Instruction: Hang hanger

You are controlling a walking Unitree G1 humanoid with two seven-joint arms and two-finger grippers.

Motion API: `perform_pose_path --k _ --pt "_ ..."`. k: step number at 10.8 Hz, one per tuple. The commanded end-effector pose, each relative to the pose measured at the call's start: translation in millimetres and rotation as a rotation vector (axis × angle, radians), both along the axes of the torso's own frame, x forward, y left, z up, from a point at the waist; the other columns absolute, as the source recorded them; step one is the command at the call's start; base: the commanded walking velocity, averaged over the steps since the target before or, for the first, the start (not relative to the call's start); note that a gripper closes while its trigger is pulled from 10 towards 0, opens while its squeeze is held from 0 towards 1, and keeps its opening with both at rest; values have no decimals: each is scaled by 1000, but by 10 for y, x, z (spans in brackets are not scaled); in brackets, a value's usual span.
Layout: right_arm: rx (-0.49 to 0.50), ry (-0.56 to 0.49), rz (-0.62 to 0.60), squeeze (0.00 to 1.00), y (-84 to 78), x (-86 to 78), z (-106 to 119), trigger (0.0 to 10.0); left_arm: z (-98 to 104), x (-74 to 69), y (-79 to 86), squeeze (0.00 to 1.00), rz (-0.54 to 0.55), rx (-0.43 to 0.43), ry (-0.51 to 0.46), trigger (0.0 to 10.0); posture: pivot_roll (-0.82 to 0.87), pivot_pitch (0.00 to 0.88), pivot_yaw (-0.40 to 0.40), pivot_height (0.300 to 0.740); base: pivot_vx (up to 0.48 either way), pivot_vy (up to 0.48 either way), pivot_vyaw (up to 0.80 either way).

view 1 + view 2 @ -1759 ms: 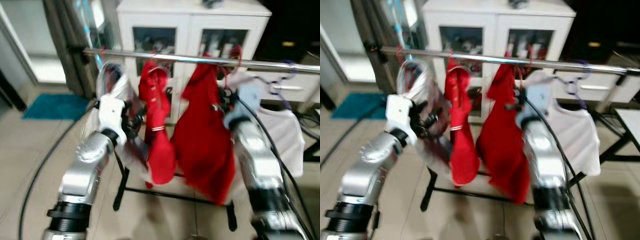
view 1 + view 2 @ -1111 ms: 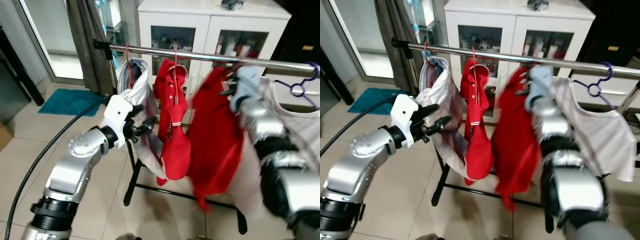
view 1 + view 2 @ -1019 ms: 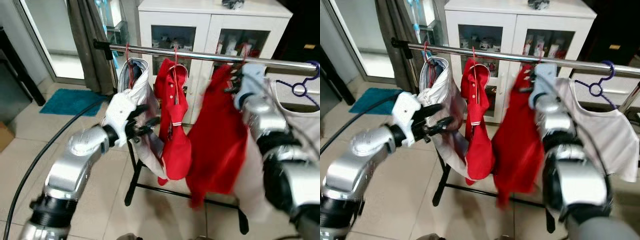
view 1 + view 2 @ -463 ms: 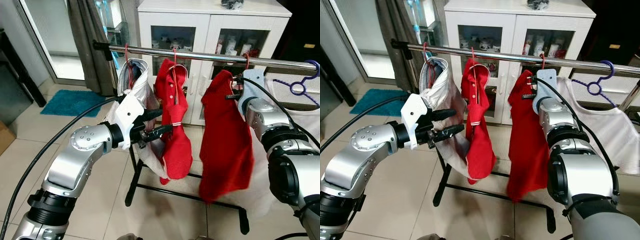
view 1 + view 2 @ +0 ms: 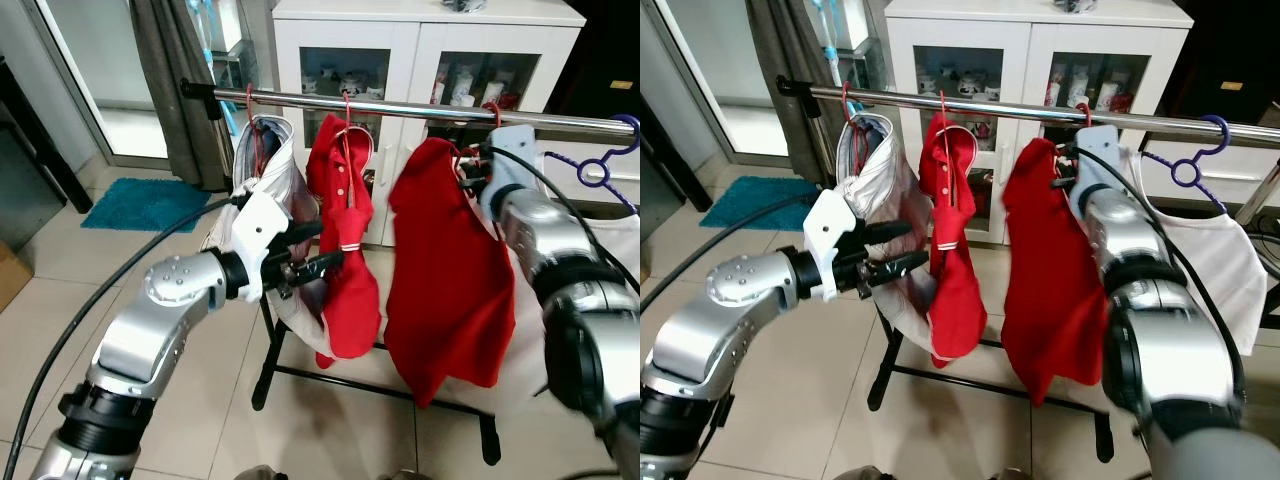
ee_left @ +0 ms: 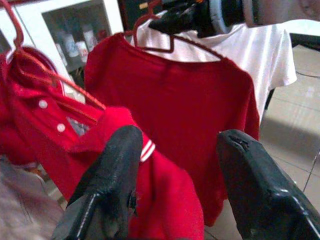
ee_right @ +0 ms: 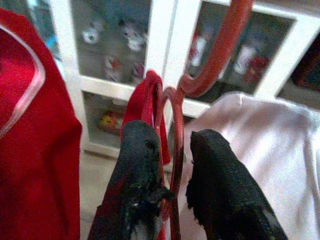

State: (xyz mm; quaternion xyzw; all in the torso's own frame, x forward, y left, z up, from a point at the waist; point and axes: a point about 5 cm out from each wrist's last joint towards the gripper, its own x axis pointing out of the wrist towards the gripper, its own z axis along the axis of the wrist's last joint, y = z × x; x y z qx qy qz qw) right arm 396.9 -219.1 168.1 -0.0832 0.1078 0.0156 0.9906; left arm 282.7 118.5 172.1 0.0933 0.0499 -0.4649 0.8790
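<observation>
Hanger (image 7: 176,125): red wire, carrying a red shirt (image 5: 448,270), its hook (image 5: 1083,113) up at the rail (image 5: 400,108); whether it has actually seated there I cannot tell. Going left to right, a grey garment (image 5: 268,170) and a red polo (image 5: 345,240) already hang, and my left gripper (image 5: 308,248) hovers spread beside the polo, holding nothing. My right gripper (image 7: 172,150) pinches the hanger neck just under the hook. The risk, as I judge it: letting go before the hook is fully over the rail would drop shirt and hanger to the floor, or pulling away could drag it off. A white shirt (image 5: 1215,250) hangs further right.
</observation>
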Motion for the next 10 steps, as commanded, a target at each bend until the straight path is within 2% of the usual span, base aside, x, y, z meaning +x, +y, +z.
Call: perform_pose_path --k 1,2,3,5,6,7,9,10 --pt "11 -23 33 1000 12 -12 38 10000 -13 6 12 0 16 -2 9 10000 -57 26 62 740 0 0 0" --pt "78 -70 85 1000 9 -181 7 10000 -63 23 41 0 61 -23 29 10000 -66 22 68 740 0 0 0" --pt "122 -103 123 0 34 -388 -10 10000 -112 10 55 0 83 -25 47 10000 -69 22 72 740 0 0 0" --pt "289 -200 244 0 258 -823 -15 10000 -203 -76 54 0 108 -38 72 10000 -88 28 84 740 0 0 0" --pt "292 -211 256 0 312 -907 -31 10000 -224 -96 55 0 115 -35 72 10000 -89 28 85 740 0 0 0" --pt "300 -206 246 0 473 -1132 -111 10000 -298 -137 119 0 202 -33 65 10000 -96 35 85 740 0 0 0" --pt "286 -178 208 0 612 -1335 -277 10000 -380 -147 333 0 455 -80 29 10000 -93 43 66 740 0 0 0" --pt "278 -172 210 0 640 -1377 -351 10000 -423 -181 362 0 496 -80 21 10000 -85 42 52 740 0 0 0"
